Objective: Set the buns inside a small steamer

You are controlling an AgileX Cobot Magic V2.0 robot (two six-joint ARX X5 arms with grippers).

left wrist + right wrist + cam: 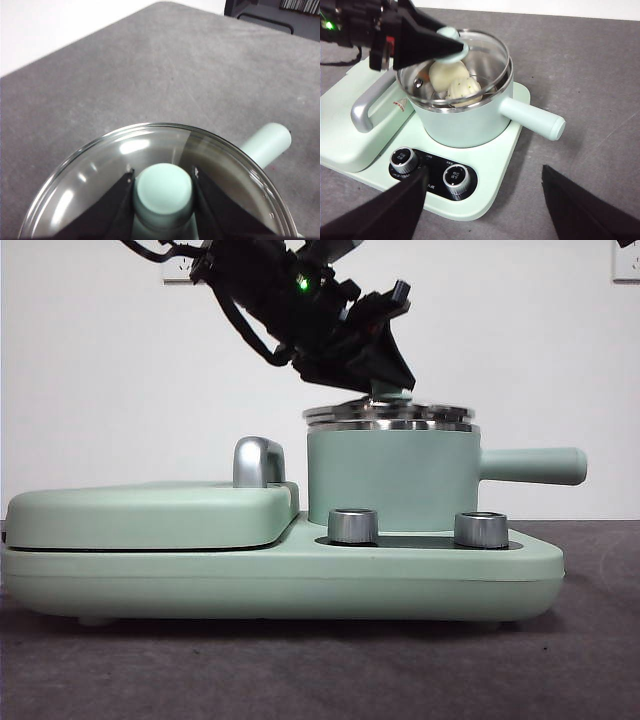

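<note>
The small steamer (390,480) (465,125) stands on the right half of a mint-green cooker base, its long handle (530,465) (267,142) pointing right. Both buns lie inside it under the glass lid (100,170) (490,50): a smooth cream bun (442,75) and a ridged white bun with green specks (462,90). My left gripper (385,390) (162,172) (452,47) reaches down from above and is shut on the lid's green knob (165,187). I cannot tell whether the lid rests on the steel rim or hangs just above it. My right gripper (485,171) is open and empty, in front of the cooker.
A flat hinged griddle part (150,515) with a steel handle (258,460) (362,112) fills the base's left half. Two steel dials (352,525) (481,528) sit on the front panel below the pot. Grey table (175,65) surrounds the cooker.
</note>
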